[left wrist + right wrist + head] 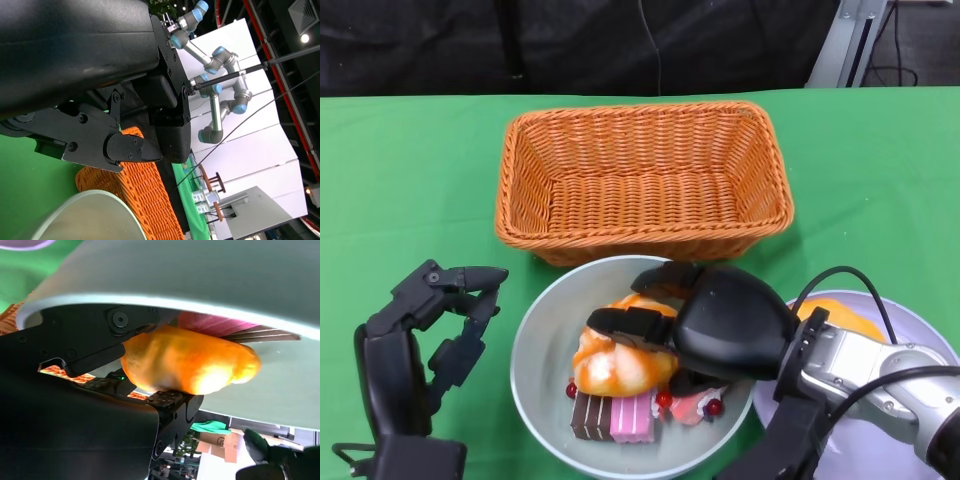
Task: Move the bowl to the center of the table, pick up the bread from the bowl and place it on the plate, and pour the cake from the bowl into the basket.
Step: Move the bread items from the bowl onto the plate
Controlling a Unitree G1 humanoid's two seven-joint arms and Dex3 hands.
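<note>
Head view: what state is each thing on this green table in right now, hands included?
Pale green round bowl: upright, holding bread and cake.
Glazed orange bread: in the bowl, right hand's fingers around it.
Pink and brown cake slices: lying in the bowl.
Orange wicker basket: upright, empty.
Lilac plate: mostly hidden.
Right hand: grips bread.
Left hand: closed, holding nothing.

Head view is evenly and brightly lit from above; shadows under the basket (642, 180) and bowl (545, 345) are soft and short, with no hard glare. Focus holds across the cloth (400, 190). Right wrist view sits very close: the bread (190, 362) is softly blurred and washed pale at one end, possibly overexposed. Left wrist view shows the hand (125, 150) as dark and underexposed against a bright white background.
</note>
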